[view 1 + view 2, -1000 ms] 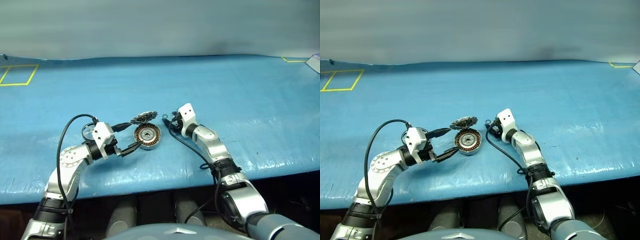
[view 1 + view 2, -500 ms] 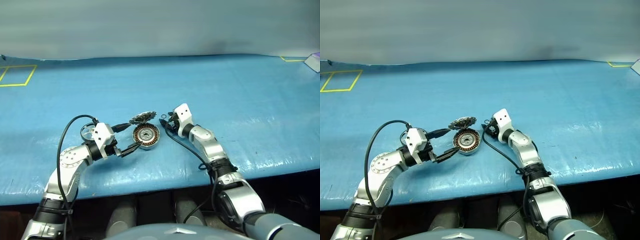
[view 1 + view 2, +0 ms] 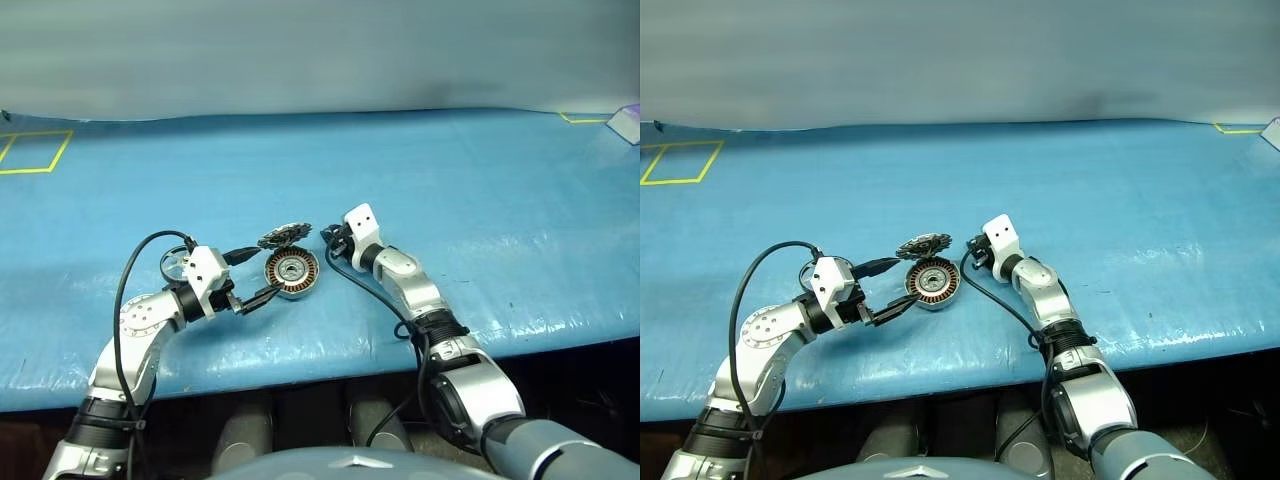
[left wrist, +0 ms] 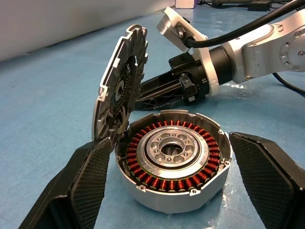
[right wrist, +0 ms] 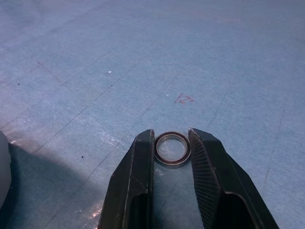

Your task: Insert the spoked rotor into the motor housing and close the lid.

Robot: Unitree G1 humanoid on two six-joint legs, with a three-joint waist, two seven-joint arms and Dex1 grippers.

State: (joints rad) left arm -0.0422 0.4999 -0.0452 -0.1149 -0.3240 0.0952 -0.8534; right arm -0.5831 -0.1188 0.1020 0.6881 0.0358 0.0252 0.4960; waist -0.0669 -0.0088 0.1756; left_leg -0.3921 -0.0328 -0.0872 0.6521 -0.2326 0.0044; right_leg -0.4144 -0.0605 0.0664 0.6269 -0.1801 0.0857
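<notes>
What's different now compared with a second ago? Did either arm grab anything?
The right gripper slid a little toward the robot's left, and its fingers closed around the small ring lying on the blue table. The left gripper stayed open around the motor housing, with the lid still leaning tilted on its edge.

The scene is evenly and brightly lit from above. Soft glare patches are seen on the glossy blue plastic-covered desk [image 3: 520, 200], strongest near its front edge. Faint shadows are cast beneath the arms.
</notes>
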